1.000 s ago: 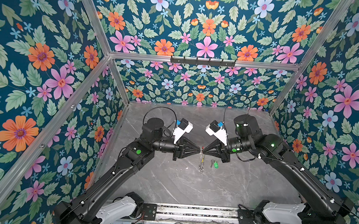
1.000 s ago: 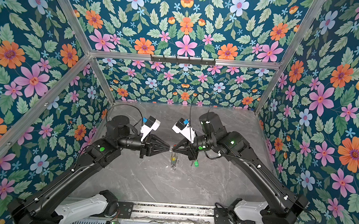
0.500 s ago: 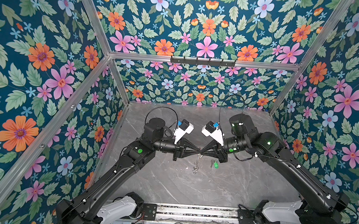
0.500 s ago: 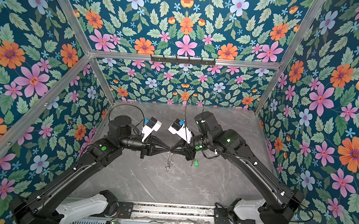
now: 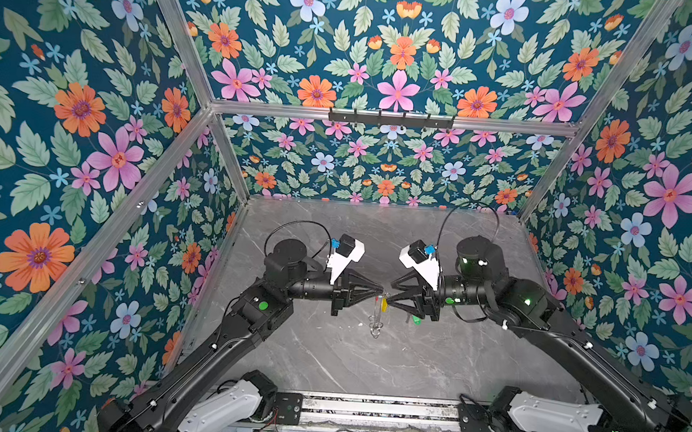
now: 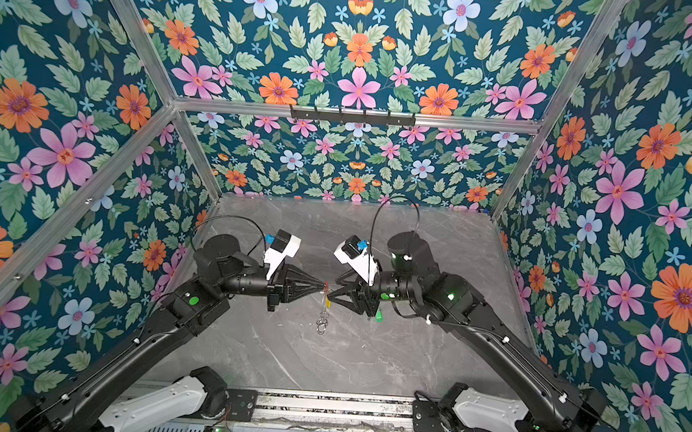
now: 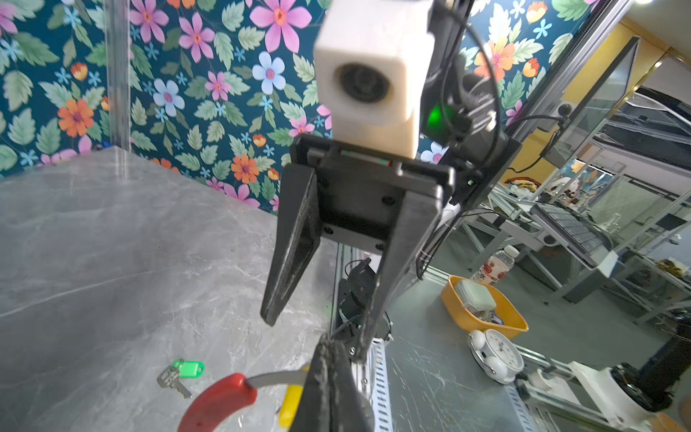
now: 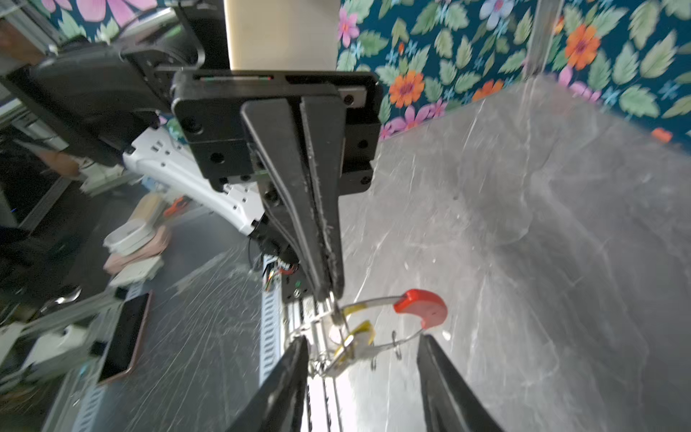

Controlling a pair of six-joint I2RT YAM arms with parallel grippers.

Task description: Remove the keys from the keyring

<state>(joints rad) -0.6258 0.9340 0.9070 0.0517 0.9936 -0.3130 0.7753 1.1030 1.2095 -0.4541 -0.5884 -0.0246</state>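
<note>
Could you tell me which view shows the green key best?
Left wrist view: the green key lies whole on the table. Both top views show a green speck; the right wrist view shows none.

I find no word or number I can truly read. The label on the plastic bottle (image 7: pixel 493 264) past my table's edge carries red print, too small and blurred to make out. The figures on the white alarm clock's (image 7: pixel 499 353) dial are likewise too small to tell.

The left hand (image 8: pixel 331 294), clamped on the keyring (image 8: pixel 420 306), faces the right hand's (image 8: pixel 362 339) parted fingers.
</note>
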